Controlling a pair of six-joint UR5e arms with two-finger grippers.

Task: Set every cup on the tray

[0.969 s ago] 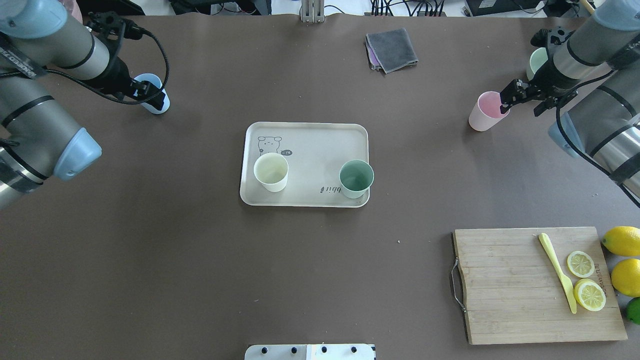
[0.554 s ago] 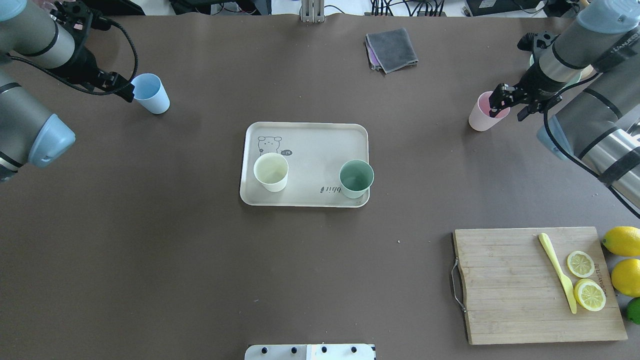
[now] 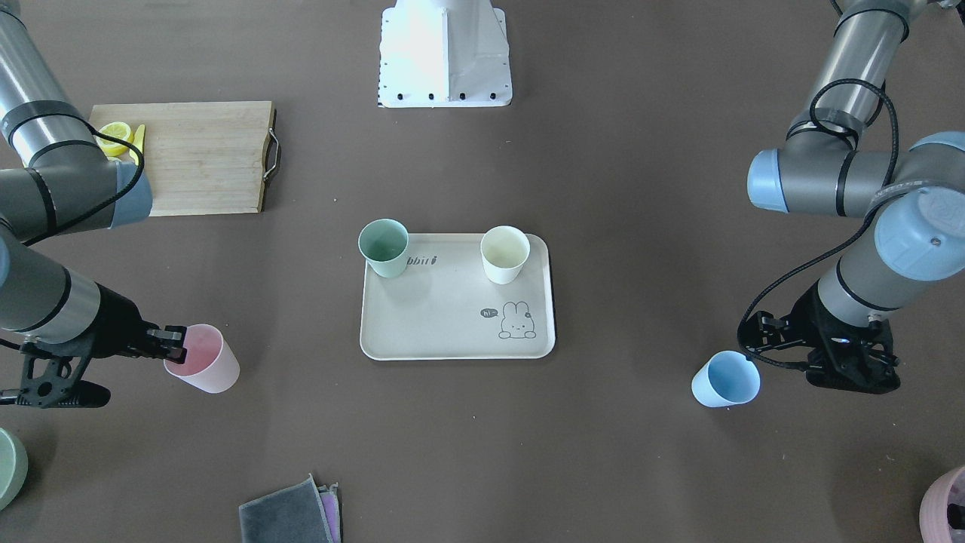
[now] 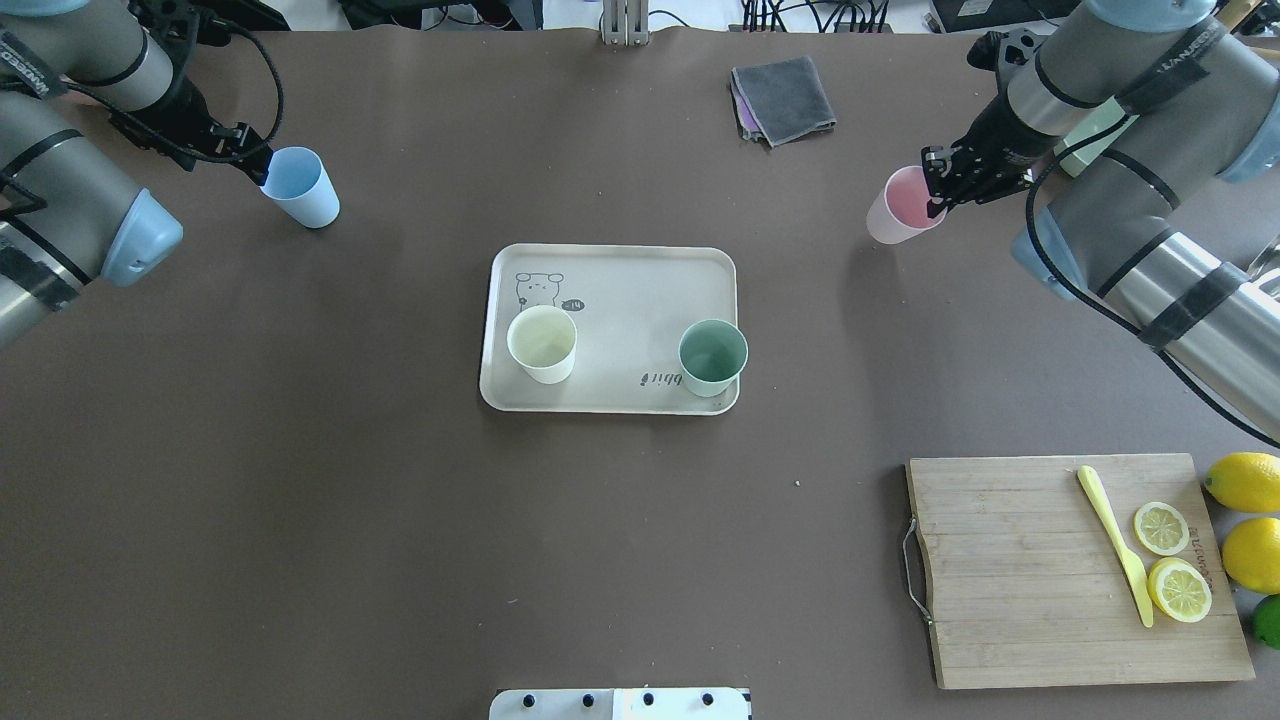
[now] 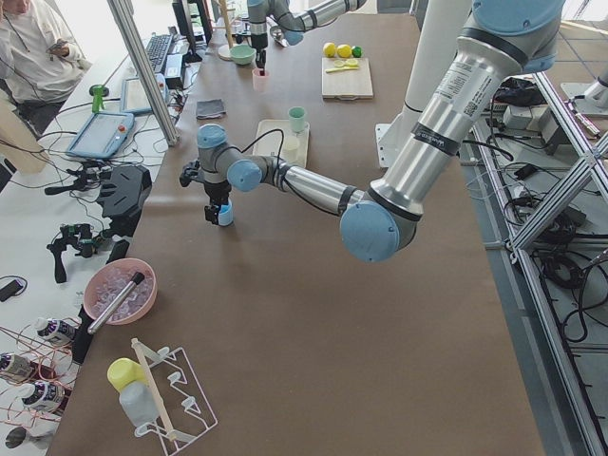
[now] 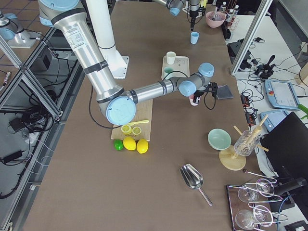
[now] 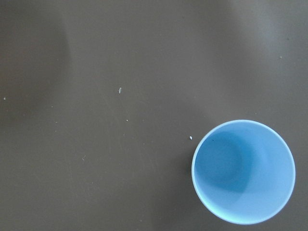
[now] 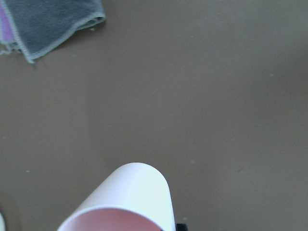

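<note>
Overhead exterior view: right fingers (image 4: 938,185) pinch the rim of the tilted pink cup (image 4: 900,222) at the tray's (image 4: 620,280) two o'clock, seemingly to carry it over; left fingers (image 4: 250,157) sit just beside the blue cup (image 4: 303,190) standing on the surface (image 4: 400,500) at ten o'clock, open or closed I cannot tell. Both the cream cup (image 4: 542,343) and green cup (image 4: 712,357) fill the tray's six-o'clock side, leaving its twelve-o'clock half free; the folded cloth (image 4: 785,98) lies off both paths.

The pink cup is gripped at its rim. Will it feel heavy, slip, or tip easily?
Probably light: the pink cup looks empty and thin-walled. Its matte wall should give the right gripper fair friction. Narrower at the base than the rim, it may tip if set down crooked.
</note>
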